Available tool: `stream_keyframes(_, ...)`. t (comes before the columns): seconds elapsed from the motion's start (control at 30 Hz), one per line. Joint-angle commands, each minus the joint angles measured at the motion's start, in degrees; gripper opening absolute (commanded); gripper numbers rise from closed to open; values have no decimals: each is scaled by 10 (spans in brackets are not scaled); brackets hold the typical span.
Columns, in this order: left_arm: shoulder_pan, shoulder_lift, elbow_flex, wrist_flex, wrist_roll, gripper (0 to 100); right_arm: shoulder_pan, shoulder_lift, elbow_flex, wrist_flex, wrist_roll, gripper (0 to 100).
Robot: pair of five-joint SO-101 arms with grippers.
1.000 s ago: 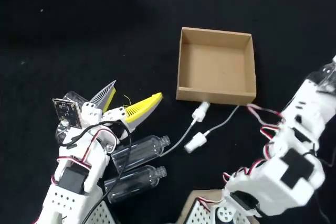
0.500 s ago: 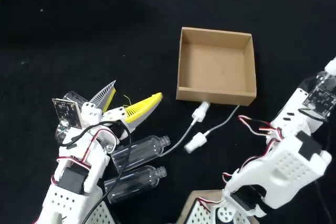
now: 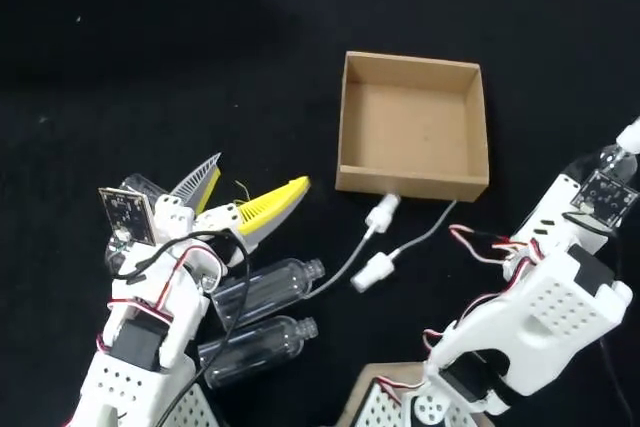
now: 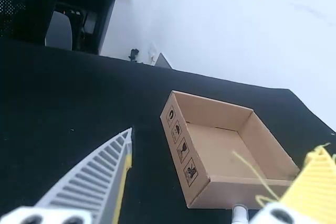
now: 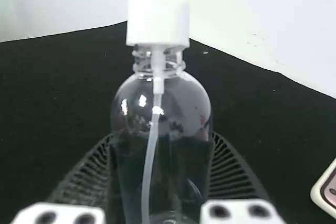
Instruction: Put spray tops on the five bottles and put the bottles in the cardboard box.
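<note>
- Bottle (image 5: pixel 160 114) sits with its belly between the dark fingers (image 5: pixel 84 182) of the right gripper (image 5: pixel 160 174), with its neck pointing away from the wrist.
- Over the last second we see the right arm swing. Its forearm turns, and the bottle slides a little nearer the robot's base along the right edge of the high view. The gripper is opening, with the bottle still between its fingers.
- We read this as the capping step done for this bottle, with setting it down and letting go next. The box is empty, and the bottle is held well to its right.
- It is clear plastic with round shoulders, a white top (image 5: pixel 157 17) on its neck and a thin dip tube running down inside.
- Threads show just below the collar, so we judge the top may not be screwed fully home.
- Left gripper (image 3: pixel 262 171) has not moved. Its fingers are spread and hold nothing, above the table (image 3: pixel 150 67) left of the box.
- Just beside that arm lie two bare bottles (image 3: pixel 268 289).
- Two loose tops (image 3: pixel 372 272) lie in front of the box, one close against its front wall.
</note>
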Motion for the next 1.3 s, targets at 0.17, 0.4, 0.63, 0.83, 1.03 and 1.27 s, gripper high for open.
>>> stream_keyframes(0.17,7,-11,13,0,7,464,-10,4,26,-10,8,110)
stream_keyframes(0.4,7,-11,13,0,7,464,-21,4,29,-10,8,111)
stream_keyframes(0.63,7,-11,13,-1,7,464,-22,4,30,-10,8,263)
stream_keyframes(0.83,7,-11,13,-1,7,464,-22,3,40,-64,7,253)
stream_keyframes(1.03,7,-11,13,-1,7,464,-22,3,66,-131,7,258)
stream_keyframes(1.27,7,-11,13,-1,7,464,-22,2,66,-134,7,259)
